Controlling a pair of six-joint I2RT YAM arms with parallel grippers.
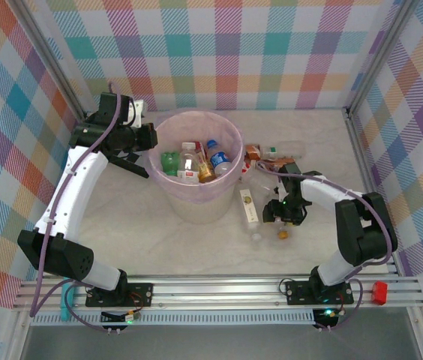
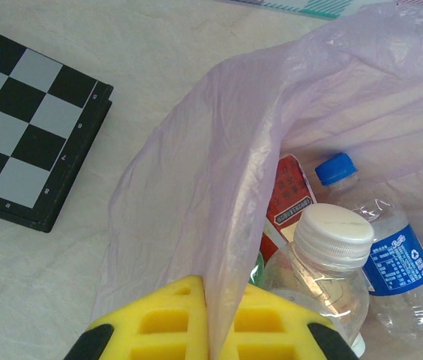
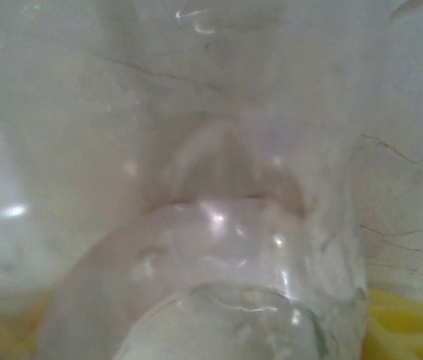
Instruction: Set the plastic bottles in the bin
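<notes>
As right jaws flank it, clear bottle

Robot test cell in a lab, not a home or shop. Two arms are bolted to an aluminium rail w/ loose cables, well behind the left gripper & the right gripper. Pastel plaid cloth walls on bare metal posts box in a pale tabletop ahead of & to both sides of the grippers. A checkerboard lies flat ahead-left of the left gripper. A small red box sits on the rail behind the right gripper.
</notes>
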